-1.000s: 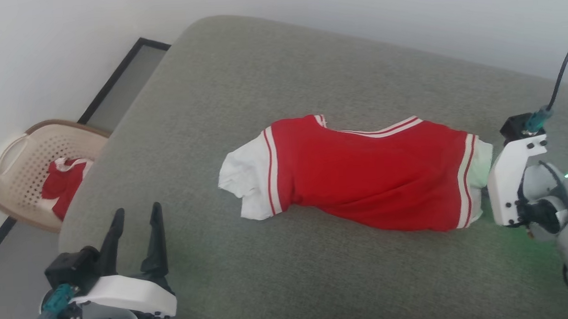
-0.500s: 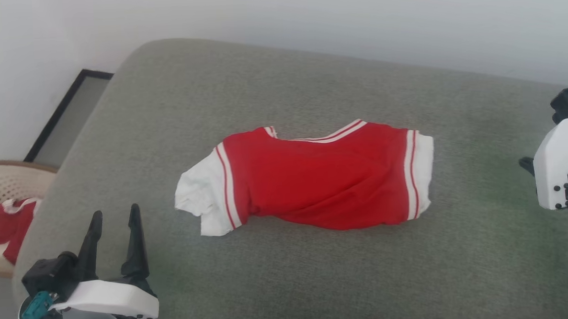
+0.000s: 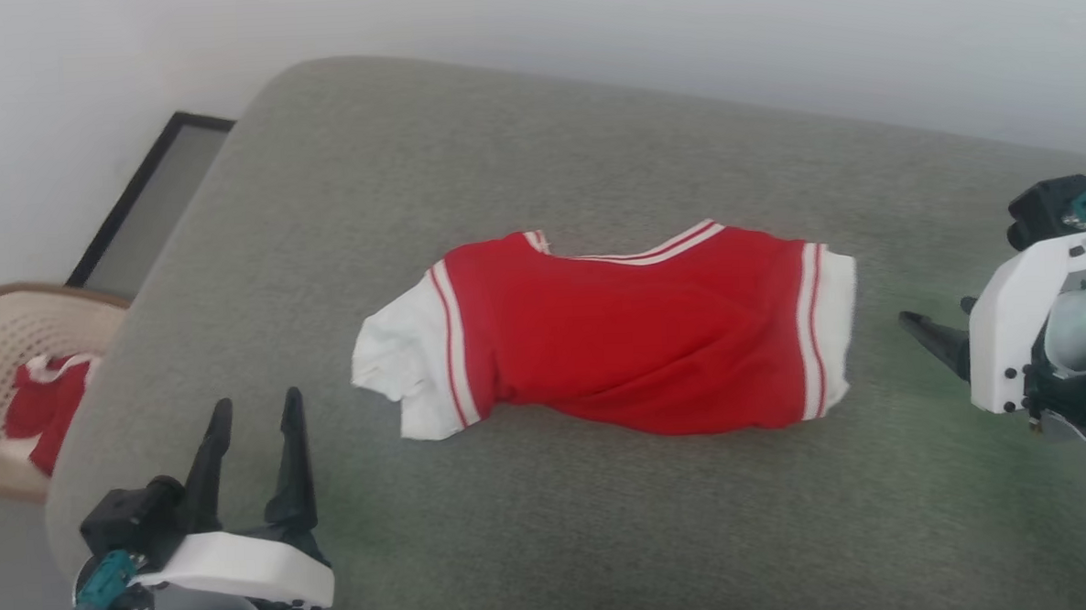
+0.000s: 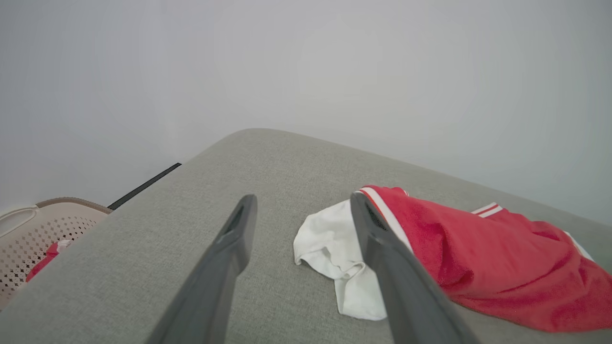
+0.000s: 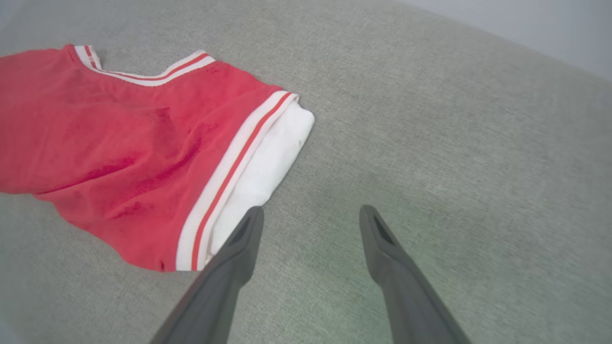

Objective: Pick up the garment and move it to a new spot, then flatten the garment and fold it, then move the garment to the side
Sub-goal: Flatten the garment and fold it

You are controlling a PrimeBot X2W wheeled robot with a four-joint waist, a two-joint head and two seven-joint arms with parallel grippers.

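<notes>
Right gripper (image 5: 311,212) released, fingers spread, nothing between them. Tips near garment (image 5: 119,143), at white sleeve on robot's right, small gap. Garment lies in rumpled long band mid grey cushion (image 3: 591,147), striped collar on far edge. Left gripper (image 3: 257,402) spread, empty, near other sleeve, apart. One second back right gripper was clamped at that sleeve; now let go, backed off. Head camera shifted.

shirt (image 3: 636,338) | look: red body, white short sleeves, red-and-white striped trim at neckline and sleeve seams | state: rumpled, bunched into a wide band, creases across the red | pose: lying crosswise, one sleeve at each end, neckline on far edge | place: middle of grey cushion (image 3: 608,540)
</notes>
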